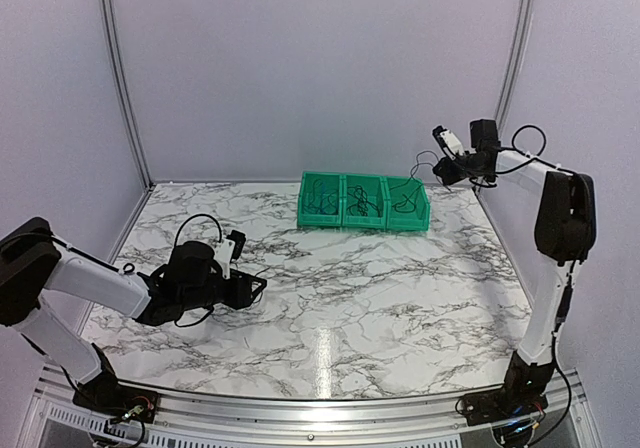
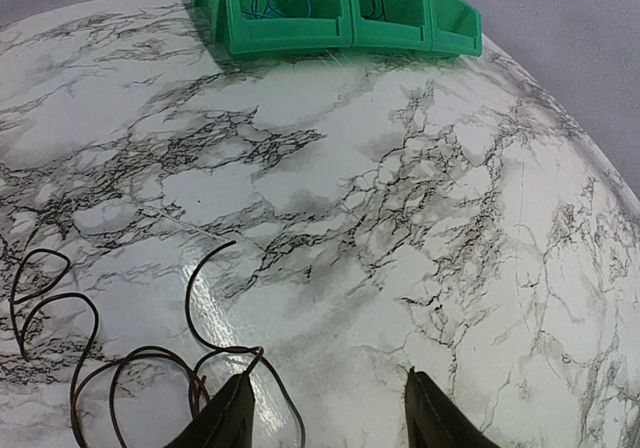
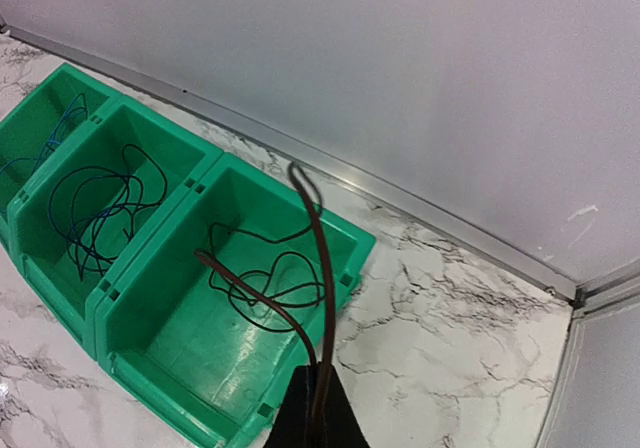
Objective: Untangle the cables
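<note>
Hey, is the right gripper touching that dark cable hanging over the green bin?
Touching. The right wrist view shows the right gripper shut on the dark cable, which runs straight out of its closed jaws.

Gloss and plastic
Marble-patterned worktop shines; green bins are smooth plastic; cables have slick dark sheaths.

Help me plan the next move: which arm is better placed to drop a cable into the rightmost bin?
Right. The right fingers grip a cable hanging over that bin, its end inside. The left fingers stand open by a loose cable, far away.
</note>
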Robot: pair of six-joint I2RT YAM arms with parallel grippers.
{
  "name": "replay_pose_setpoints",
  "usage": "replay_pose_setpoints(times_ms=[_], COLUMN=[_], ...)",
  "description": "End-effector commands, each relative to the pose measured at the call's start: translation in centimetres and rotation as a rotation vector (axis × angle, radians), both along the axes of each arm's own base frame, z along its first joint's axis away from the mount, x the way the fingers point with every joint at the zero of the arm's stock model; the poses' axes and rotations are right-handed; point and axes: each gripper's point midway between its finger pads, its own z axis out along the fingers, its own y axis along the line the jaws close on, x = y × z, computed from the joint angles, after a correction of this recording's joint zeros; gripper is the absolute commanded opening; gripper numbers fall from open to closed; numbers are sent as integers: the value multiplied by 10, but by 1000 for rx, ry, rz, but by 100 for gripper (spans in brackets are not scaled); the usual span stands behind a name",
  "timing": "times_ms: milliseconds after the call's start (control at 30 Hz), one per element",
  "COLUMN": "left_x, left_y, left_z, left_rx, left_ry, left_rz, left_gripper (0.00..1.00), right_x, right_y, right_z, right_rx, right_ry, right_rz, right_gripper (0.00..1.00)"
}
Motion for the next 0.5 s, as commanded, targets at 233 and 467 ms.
replay_pose_setpoints(times_ms=[233, 467], left_x=[0, 0], left_y=[0, 1], left_z=[-11, -13], left_rx=[12, 13], left_ry=[36, 42], left_rz=[6, 9], left_gripper=[54, 54], right_x=[18, 27], right_y=[66, 78], right_z=[-14, -49], right_rx=[61, 156], right_ry=[44, 131], right_rz=[122, 145], right_gripper=[0, 0])
